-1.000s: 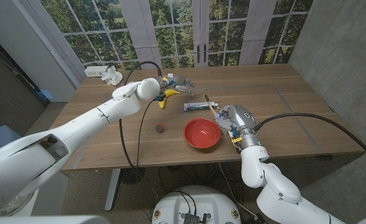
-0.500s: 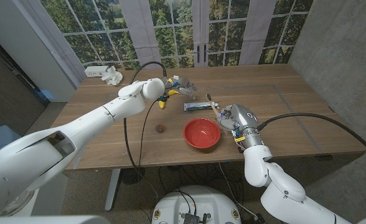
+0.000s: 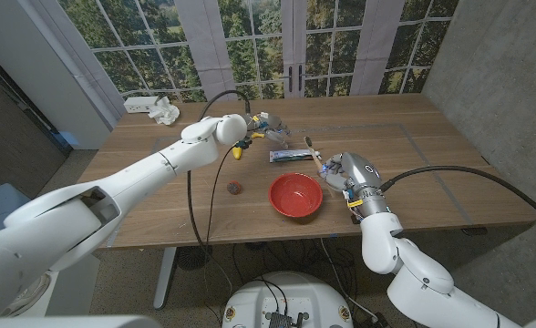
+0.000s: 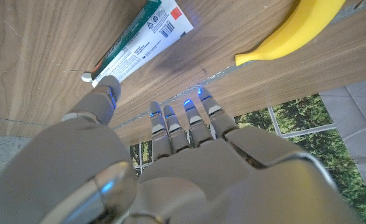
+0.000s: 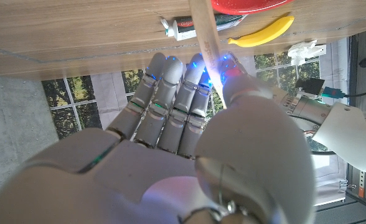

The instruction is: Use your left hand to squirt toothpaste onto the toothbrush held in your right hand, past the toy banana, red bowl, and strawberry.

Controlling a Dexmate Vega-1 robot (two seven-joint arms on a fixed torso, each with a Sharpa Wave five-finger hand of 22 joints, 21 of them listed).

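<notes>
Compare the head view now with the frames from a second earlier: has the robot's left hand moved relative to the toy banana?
Yes. The left hand has shifted rightward in the picture, away from the toy banana and toward the toothpaste tube, which lies in place.

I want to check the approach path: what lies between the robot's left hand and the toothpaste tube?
In the left wrist view, only bare wooden table separates the open left hand from the white-and-green toothpaste tube; the yellow toy banana lies aside.
</notes>
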